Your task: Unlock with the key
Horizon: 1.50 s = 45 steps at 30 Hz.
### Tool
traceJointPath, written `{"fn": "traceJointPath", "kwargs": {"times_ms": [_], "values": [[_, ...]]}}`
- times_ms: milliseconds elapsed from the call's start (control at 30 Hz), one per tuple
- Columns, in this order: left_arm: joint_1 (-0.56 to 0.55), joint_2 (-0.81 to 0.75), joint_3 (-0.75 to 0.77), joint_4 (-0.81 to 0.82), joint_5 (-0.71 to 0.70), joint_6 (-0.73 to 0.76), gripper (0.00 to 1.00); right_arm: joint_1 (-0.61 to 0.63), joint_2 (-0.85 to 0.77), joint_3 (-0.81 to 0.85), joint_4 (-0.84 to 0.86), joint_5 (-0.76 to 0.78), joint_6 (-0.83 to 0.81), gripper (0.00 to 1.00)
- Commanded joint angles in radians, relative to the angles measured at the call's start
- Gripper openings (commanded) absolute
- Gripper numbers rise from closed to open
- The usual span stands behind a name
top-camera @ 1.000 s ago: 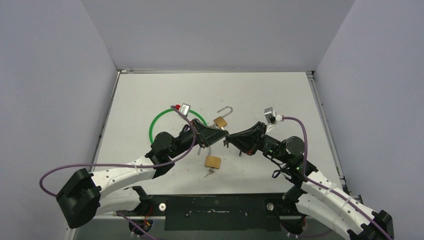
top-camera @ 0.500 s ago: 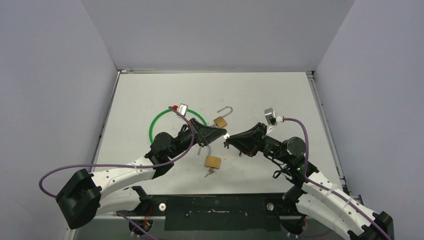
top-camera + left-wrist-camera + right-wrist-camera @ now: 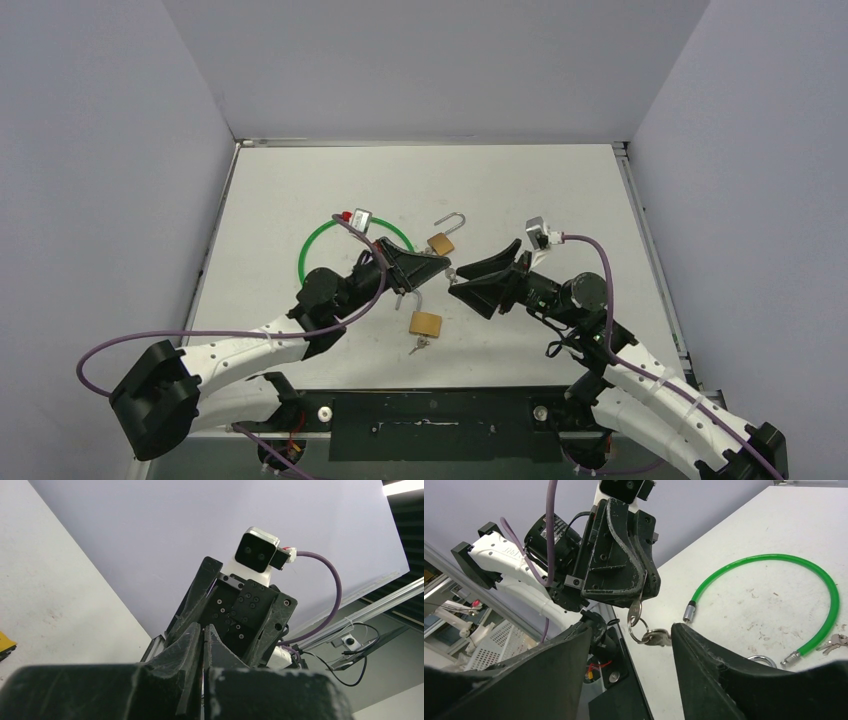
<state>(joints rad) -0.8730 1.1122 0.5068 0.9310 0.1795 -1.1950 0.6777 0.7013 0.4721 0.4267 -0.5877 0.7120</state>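
Seen from above, the left tool (image 3: 441,266) faces the right tool (image 3: 466,286) over the table (image 3: 560,190), between an open-shackled padlock (image 3: 441,241) and a second brass padlock (image 3: 425,323) nearer the bases. The left wrist camera shows its own fingers (image 3: 192,645) pressed together. From the right wrist, the left tool is clamped on the key (image 3: 636,612), its ring (image 3: 640,631) dangling between the right tool's parted fingers (image 3: 719,665), with a green cable (image 3: 770,556) lying beyond.

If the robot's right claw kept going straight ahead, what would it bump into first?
Most likely the small silver key, pinched in the shut black left gripper, which sits straight ahead of the open right gripper. They look close, but depth is hard to judge.
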Motion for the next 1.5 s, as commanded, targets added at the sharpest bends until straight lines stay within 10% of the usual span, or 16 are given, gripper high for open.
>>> {"fn": "traceJointPath", "kwargs": {"times_ms": [0,900,1133,1467], "values": [[0.006,-0.031,-0.006,0.103,0.005,0.072,0.00,0.005,-0.009,0.060,0.073,0.031,0.042,0.63],[0.006,-0.005,-0.003,0.196,0.086,0.131,0.00,0.006,0.074,0.073,0.160,0.002,0.128,0.00],[0.004,-0.124,0.008,-0.119,-0.070,0.286,0.68,0.001,-0.052,0.104,-0.166,0.259,-0.072,0.00],[-0.051,-0.002,0.257,-0.763,-0.311,0.568,0.82,-0.003,-0.253,0.139,-0.632,0.845,-0.216,0.00]]}}
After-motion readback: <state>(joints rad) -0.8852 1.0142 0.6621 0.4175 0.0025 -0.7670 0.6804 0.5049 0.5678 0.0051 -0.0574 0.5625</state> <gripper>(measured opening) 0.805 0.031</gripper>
